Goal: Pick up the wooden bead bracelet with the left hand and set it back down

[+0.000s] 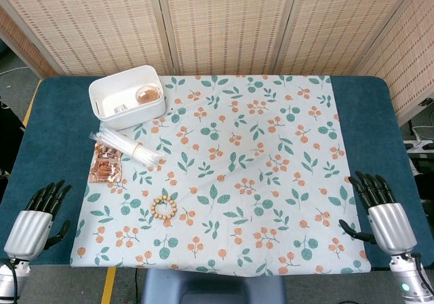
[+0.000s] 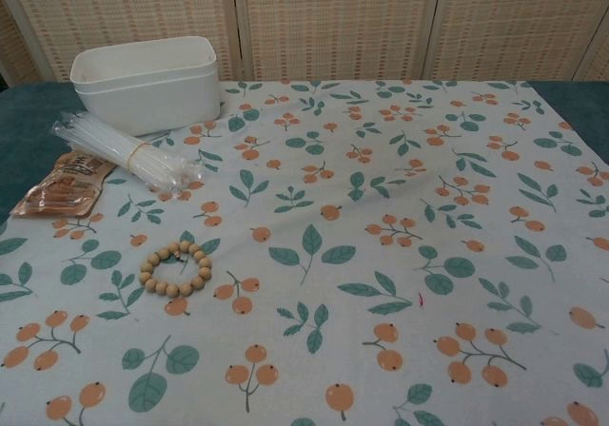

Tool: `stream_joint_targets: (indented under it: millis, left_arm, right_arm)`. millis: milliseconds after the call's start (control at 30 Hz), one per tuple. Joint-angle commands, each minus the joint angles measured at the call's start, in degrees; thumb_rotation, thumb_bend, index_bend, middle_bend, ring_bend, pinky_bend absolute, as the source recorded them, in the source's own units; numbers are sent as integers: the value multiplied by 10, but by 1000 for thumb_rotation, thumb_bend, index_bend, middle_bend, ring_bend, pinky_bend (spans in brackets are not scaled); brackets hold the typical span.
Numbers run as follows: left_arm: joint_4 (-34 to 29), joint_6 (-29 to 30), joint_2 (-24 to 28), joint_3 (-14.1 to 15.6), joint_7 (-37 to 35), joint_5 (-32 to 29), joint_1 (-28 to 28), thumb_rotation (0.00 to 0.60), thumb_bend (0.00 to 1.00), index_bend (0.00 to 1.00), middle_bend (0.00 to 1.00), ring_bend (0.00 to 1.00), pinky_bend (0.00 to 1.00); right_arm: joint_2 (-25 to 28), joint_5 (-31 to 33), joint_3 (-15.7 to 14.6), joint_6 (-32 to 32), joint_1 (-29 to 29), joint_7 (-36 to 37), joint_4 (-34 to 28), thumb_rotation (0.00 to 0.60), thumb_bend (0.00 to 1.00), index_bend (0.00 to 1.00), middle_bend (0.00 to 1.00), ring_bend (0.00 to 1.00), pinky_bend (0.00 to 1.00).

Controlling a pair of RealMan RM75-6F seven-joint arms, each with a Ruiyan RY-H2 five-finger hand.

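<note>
Both hands hover at the near table edge holding nothing, fingers spread: left hand point(image 1: 35, 220), right hand point(image 1: 384, 217). The wooden bead bracelet point(image 1: 163, 207) lies flat on the leaf-print cloth point(image 1: 271, 182), nearer than the snack packet point(image 1: 106, 163), straw bundle point(image 1: 125, 148) and white bin point(image 1: 127, 95).

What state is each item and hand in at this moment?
Bracelet: flat on the cloth, untouched.
Left hand: open, hovering at the table edge, holds nothing.
Right hand: open, holds nothing.
Bin: upright, lidless, small items inside.
Straws: bundled, lying flat.
Snack packet: lying flat.
</note>
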Motion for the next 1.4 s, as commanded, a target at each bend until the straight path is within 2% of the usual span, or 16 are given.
stream_joint_targets:
  millis: [33,200,300,400,533,700,800,867,1033,1167,1400]
  left_arm:
    - [-1,-9,-3,6,6,7,-4,600,436,0,0,0,113]
    - [6,-25,-23,24,0,47,-19,600,445,2,45,0,86]
    - [30,-36,-53,39,0,82,-31,600,457,36,104,0,71]
    - [54,-54,-90,42,27,97,-44,600,457,79,149,0,60]
    - [68,-89,-127,38,54,92,-62,600,458,123,191,0,53]
    - [70,-97,-137,38,59,93,-67,600,459,152,212,4,50]
    - [79,-113,-165,34,84,93,-78,600,459,211,243,18,46]
    - [97,-134,-202,19,124,78,-88,600,458,229,242,19,45]
    - [134,-155,-239,12,155,59,-99,600,458,292,247,20,44]
    - [158,-153,-261,13,147,60,-107,600,457,290,246,30,44]
    - [182,-146,-282,12,143,62,-120,600,455,218,257,48,45]
  right_arm:
    - [2,0,1,0,1,1,-3,403,200,0,0,0,0]
    - [9,-7,-1,13,-5,7,-11,404,200,0,0,0,0]
    - [13,-12,-3,22,-9,7,-15,404,201,0,0,0,0]
    - [14,-15,-5,22,-11,4,-16,405,200,0,0,0,0]
    - [14,-14,-7,17,-10,3,-17,403,200,0,0,0,0]
    - [14,-14,-7,14,-9,4,-17,404,200,0,0,0,0]
    - [15,-12,-9,8,-8,5,-18,405,200,0,0,0,0]
    - [17,-13,-10,4,-7,4,-21,406,200,0,0,0,0]
    - [20,-12,-12,-2,-6,8,-24,404,200,0,0,0,0]
    - [20,-9,-12,-4,-6,5,-24,405,200,0,0,0,0]
    - [20,-6,-12,-7,-6,3,-26,404,200,0,0,0,0]
